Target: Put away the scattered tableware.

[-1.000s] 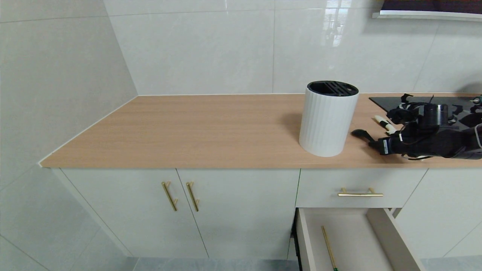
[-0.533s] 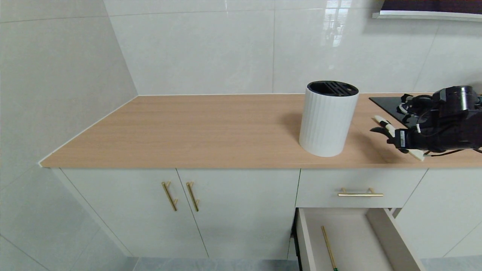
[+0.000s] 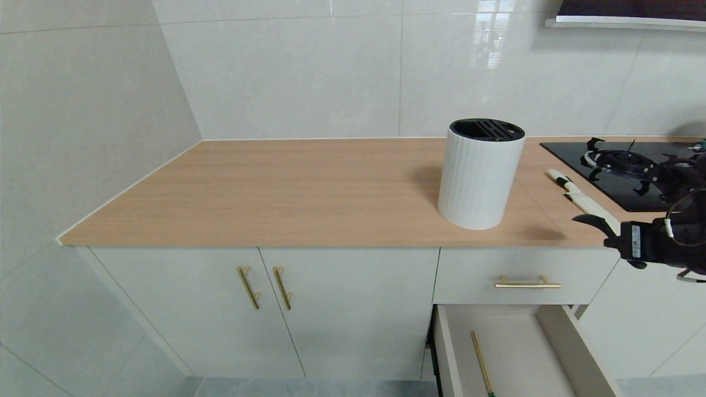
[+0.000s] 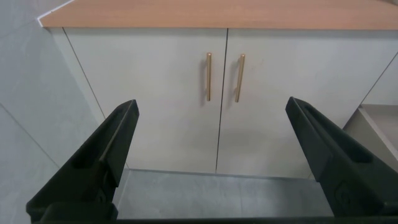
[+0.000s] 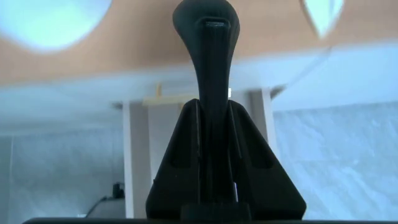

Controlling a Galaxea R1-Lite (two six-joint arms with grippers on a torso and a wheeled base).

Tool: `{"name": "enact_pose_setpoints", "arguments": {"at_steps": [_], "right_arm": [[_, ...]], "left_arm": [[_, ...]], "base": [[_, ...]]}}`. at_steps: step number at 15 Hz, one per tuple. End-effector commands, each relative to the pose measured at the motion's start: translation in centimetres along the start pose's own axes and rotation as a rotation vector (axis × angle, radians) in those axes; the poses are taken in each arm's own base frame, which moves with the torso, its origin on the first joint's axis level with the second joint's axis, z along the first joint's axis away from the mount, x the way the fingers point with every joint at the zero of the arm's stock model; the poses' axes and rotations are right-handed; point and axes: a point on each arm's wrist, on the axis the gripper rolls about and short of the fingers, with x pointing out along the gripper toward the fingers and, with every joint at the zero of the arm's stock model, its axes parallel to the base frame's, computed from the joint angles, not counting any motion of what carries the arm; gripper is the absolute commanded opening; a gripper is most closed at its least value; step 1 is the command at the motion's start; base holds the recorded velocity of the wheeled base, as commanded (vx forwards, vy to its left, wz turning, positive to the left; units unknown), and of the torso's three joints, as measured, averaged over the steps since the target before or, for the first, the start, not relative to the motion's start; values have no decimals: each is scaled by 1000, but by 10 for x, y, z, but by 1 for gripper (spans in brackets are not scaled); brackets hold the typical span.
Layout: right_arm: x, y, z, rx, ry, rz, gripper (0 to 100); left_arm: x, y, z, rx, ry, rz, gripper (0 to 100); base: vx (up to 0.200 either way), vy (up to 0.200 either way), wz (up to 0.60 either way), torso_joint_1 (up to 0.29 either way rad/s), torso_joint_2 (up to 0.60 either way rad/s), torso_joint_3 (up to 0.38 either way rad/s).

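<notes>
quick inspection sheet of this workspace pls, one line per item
surface: wooden countertop, meets the tiled wall
job's things: white utensil lying beside the hob; ribbed holder upright; chopstick in the open drawer
clutter: nothing seen
grippers: right gripper shut on a black utensil, in front of the counter edge; left gripper open, facing the cabinet doors
cables: thin looped cable on the right gripper
surroundings: kitchen cabinets, tiled floor

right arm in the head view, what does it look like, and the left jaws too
The right gripper is matte black with a white barcode label and a thin looped cable behind it. The left gripper has black wedge-shaped jaws.
</notes>
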Motion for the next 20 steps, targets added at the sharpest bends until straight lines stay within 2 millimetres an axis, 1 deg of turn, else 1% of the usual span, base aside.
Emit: {"name": "enact_pose_setpoints", "arguments": {"at_steps": [1, 2, 3, 7, 14, 20], "right_arm": [[-28, 8, -18, -29, -23, 17, 0], [-27, 8, -22, -34, -14, 3, 0], [-23, 8, -29, -39, 16, -13, 0], [-19, 10, -35, -52, 44, -4, 0], [-17, 12, -39, -60, 60, 0, 0], [-6, 12, -43, -64, 104, -6, 0]], "left_arm": [[0, 0, 0, -1, 2, 1, 100], [0, 0, 0, 1, 2, 1, 100], [0, 0, 0, 1, 2, 1, 100], [0, 0, 0, 1, 2, 1, 100], [0, 0, 0, 1, 2, 1, 100], [0, 0, 0, 1, 2, 1, 100]], "base": [[0, 0, 0, 0, 0, 0], [0, 0, 0, 0, 0, 0], [0, 0, 0, -76, 144, 85], [0, 0, 0, -185, 408, 223], [0, 0, 0, -206, 485, 276], [0, 0, 0, -180, 464, 281]]}}
